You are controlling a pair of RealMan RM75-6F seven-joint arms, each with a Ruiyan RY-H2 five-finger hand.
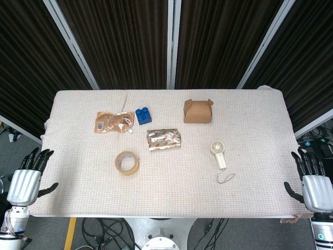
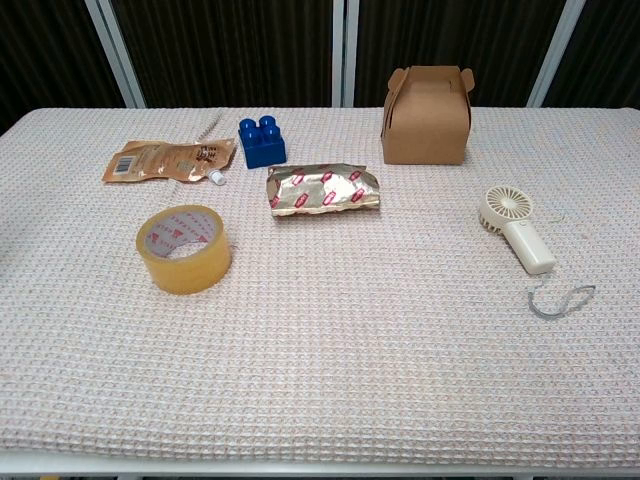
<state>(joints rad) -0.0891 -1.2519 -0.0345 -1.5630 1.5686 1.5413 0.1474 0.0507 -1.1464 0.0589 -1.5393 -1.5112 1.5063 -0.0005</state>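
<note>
Left hand (image 1: 28, 179) hangs off the bench's (image 1: 171, 192) left edge, fingers spread, holding nothing; right hand (image 1: 312, 182) off the right edge, same, spread & empty. Nearest the left hand: tape roll (image 1: 127, 163), w/ red print on the inner core, too small to read. Nearest the right hand: white handheld fan (image 1: 218, 153) w/ a grey wrist loop (image 1: 225, 178) just below it. Mid-bench: foil snack pack (image 1: 164, 139), red logos, text illegible. Behind it a blue building block (image 1: 143, 115), beside that a brown pouch (image 1: 113, 122) w/ barcode label at its left end. Kraft carry box (image 1: 197, 111) at the back, unmarked.
</note>
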